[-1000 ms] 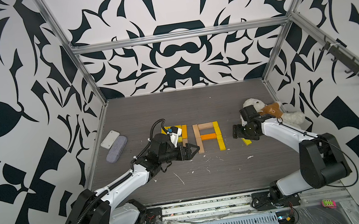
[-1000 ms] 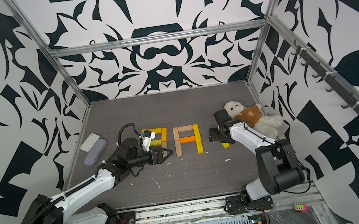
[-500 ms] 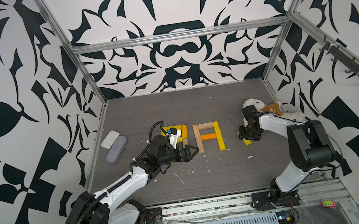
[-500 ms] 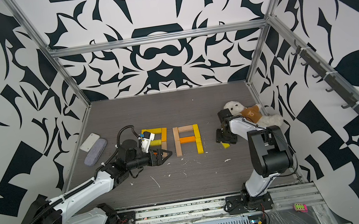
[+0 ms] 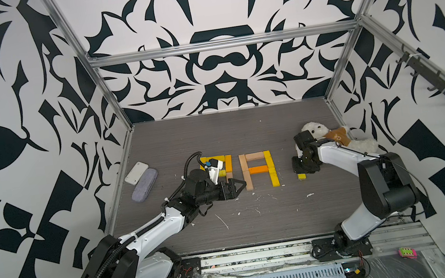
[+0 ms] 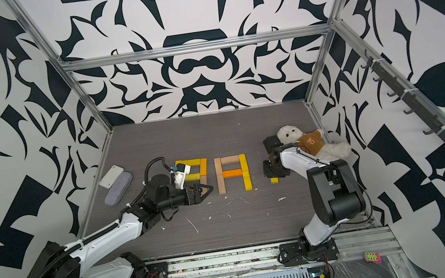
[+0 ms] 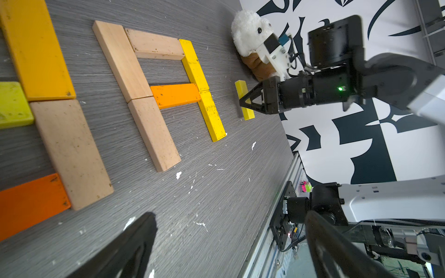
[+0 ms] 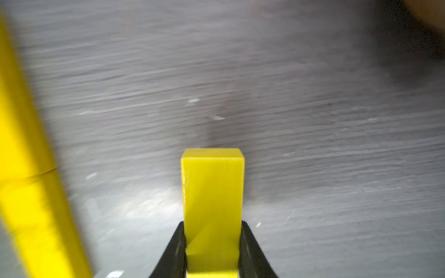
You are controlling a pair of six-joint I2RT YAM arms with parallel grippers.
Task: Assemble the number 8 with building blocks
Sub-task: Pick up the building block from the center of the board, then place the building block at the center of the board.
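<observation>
- The right gripper (image 8: 212, 231) clamps its fingers on a yellow building block (image 8: 213, 183), pinching it across its narrow sides, with one end jutting past the fingertips.
- In a top view the block (image 5: 302, 176) sits low over the grey table (image 5: 214, 135). It is near but apart from the yellow right leg of an A-shaped block figure (image 5: 258, 169) made of tan, yellow and orange planks.
- The left gripper (image 5: 238, 189) hovers empty, fingers spread wide, just beside the near end of that figure's tan left leg.
- A second block group (image 5: 228, 164), partly hidden by the left wrist, lies alongside.
- A white plush bear (image 5: 314, 129) lies behind the right arm.
- A white case (image 5: 136, 172) and a grey case (image 5: 144, 184) rest near the left wall.
</observation>
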